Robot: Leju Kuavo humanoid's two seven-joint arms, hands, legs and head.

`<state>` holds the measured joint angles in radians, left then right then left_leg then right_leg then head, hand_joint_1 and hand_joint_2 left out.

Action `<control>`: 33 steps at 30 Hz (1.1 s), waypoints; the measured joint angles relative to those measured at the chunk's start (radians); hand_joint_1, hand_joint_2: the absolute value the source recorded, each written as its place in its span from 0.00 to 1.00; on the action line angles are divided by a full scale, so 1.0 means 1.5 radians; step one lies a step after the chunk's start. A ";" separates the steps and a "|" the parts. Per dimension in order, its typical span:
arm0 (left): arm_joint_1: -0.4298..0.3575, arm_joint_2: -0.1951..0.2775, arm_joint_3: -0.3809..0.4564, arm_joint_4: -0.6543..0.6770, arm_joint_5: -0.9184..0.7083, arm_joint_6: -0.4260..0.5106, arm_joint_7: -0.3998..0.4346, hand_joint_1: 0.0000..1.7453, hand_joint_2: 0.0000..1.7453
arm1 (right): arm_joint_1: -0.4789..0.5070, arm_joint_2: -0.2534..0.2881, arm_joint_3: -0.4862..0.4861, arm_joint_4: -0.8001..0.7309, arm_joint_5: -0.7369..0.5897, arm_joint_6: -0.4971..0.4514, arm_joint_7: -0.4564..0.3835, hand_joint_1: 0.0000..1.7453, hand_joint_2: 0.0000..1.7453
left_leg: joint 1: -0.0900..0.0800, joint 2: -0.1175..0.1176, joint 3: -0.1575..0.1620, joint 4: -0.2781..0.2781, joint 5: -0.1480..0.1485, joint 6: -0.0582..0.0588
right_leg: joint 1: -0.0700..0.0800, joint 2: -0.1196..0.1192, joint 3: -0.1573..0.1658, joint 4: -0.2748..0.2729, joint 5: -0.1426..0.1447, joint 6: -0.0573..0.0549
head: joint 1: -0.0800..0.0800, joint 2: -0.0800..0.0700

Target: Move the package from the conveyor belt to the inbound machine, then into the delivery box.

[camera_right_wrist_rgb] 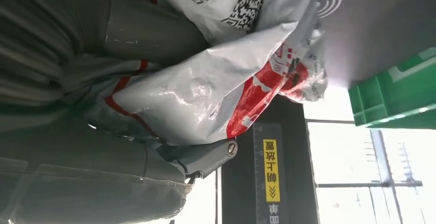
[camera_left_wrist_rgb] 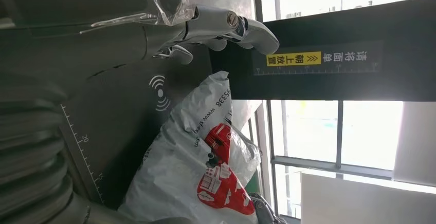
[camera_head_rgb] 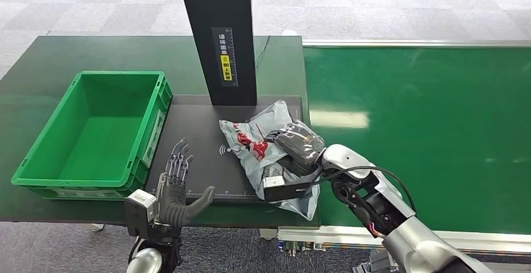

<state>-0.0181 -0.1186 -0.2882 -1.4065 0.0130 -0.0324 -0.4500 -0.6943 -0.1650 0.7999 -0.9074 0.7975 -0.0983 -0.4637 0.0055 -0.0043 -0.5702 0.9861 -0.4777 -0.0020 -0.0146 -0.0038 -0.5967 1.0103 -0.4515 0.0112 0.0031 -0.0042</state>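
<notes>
Head view: the green conveyor belt (camera_head_rgb: pixel 426 135) is running along the right, adjoining the dark surface (camera_head_rgb: pixel 37 72) on the left. The empty green delivery box (camera_head_rgb: pixel 94 132) is sitting on that surface, just beside the black inbound machine (camera_head_rgb: pixel 206 154) with its upright post (camera_head_rgb: pixel 219 35). The grey-and-red package (camera_head_rgb: pixel 263 144) is lying on the machine's pad. The right hand (camera_head_rgb: pixel 300 148) is gripping the package with its fingers wrapped round it. The left hand (camera_head_rgb: pixel 178 188) is hovering with fingers spread, holding nothing.
</notes>
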 joint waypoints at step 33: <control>0.011 0.012 -0.010 -0.027 0.045 0.000 -0.019 0.00 1.00 | 0.113 0.045 -0.198 -0.033 -0.395 0.131 -0.088 0.00 1.00 | 0.000 0.000 0.000 0.000 0.000 0.000 | 0.000 0.000 0.000 0.000 0.000 0.000 | 0.000 0.000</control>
<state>-0.0013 -0.1014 -0.3034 -1.4465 0.0804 -0.0324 -0.4786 -0.5246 -0.0980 0.5030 -0.9577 0.2050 0.0983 -0.5954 0.0055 -0.0046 -0.5703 0.9861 -0.4780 -0.0020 -0.0146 -0.0038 -0.5970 1.0101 -0.4516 0.0112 0.0031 -0.0042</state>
